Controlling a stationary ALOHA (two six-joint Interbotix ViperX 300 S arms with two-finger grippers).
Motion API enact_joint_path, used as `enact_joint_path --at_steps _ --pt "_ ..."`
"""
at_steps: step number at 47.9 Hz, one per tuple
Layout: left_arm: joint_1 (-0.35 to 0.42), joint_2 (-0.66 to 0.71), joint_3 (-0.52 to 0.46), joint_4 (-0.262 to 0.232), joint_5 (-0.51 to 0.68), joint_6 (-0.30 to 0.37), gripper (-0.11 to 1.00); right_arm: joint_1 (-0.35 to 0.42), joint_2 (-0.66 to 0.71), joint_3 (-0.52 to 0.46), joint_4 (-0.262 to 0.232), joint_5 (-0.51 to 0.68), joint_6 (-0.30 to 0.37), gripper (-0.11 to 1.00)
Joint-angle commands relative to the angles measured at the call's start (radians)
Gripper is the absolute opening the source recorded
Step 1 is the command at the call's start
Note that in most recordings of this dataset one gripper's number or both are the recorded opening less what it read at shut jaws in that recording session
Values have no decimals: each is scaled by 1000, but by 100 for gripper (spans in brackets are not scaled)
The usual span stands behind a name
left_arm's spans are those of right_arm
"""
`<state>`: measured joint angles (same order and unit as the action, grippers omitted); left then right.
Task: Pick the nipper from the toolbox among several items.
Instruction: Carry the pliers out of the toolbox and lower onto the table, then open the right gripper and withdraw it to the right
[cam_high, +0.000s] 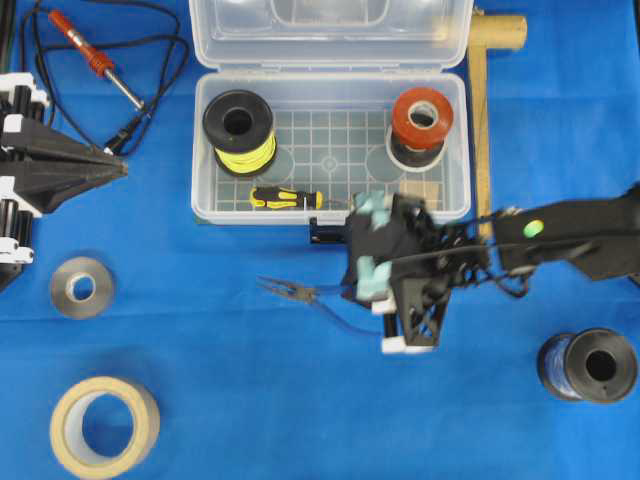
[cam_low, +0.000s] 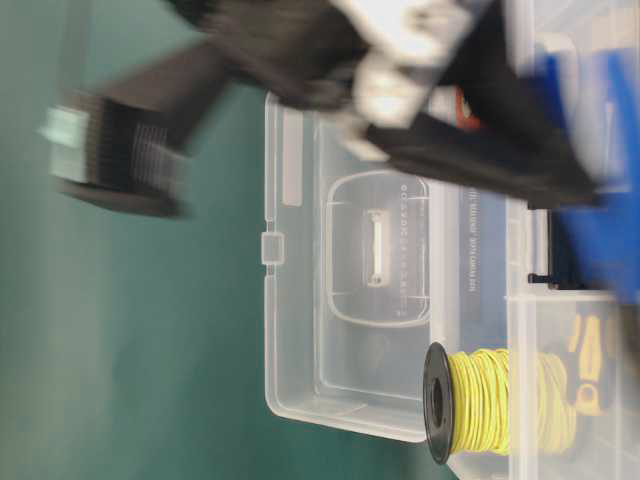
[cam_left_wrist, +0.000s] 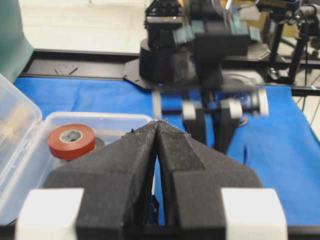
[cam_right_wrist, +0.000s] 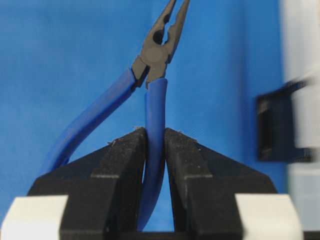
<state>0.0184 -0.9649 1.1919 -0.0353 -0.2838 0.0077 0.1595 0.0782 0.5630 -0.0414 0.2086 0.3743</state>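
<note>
The nipper (cam_high: 300, 293), with dark pointed jaws and blue handles, is outside the toolbox, over the blue cloth just in front of it, jaws pointing left. My right gripper (cam_high: 352, 287) is shut on one blue handle; in the right wrist view the gripper (cam_right_wrist: 155, 132) pinches that handle while the nipper (cam_right_wrist: 156, 55) points away and its other handle hangs free to the left. The clear toolbox (cam_high: 200, 190) stands open, its lid (cam_low: 350, 300) folded back. My left gripper (cam_high: 120, 166) is shut and empty at the far left; its tips (cam_left_wrist: 158, 123) are together.
The toolbox holds a yellow wire spool (cam_high: 240, 130), a red tape roll (cam_high: 421, 118) and a yellow-and-black screwdriver (cam_high: 285, 198). Around it lie a red soldering iron (cam_high: 95, 60), a grey tape roll (cam_high: 82, 287), a masking tape roll (cam_high: 104, 427), a blue wire spool (cam_high: 590, 365) and a wooden stick (cam_high: 482, 120).
</note>
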Motion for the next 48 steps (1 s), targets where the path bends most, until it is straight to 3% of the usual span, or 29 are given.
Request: enact_joint_path --at_steps 1,14,23,32,35,37,41,48 --pt "2 9 -8 -2 -3 -2 0 12 31 -31 0 -20 23 13" --pt "2 8 -8 -3 21 -6 0 17 107 -35 2 -54 97 13" --pt "2 6 -6 -2 31 -18 0 12 107 -37 2 -38 107 16" --pt "2 2 -6 -3 34 -18 0 -8 46 -41 -14 63 95 70" --pt "2 0 -6 -2 34 -18 0 -14 -11 -34 -37 87 95 82" --pt "2 -2 -6 -3 34 -18 0 -17 -52 -28 -57 103 95 86" --pt "2 -5 -6 -2 34 -18 0 -23 -150 -5 -104 126 95 81" --pt "2 -6 -5 -2 34 -18 0 -48 -345 71 -184 141 103 83"
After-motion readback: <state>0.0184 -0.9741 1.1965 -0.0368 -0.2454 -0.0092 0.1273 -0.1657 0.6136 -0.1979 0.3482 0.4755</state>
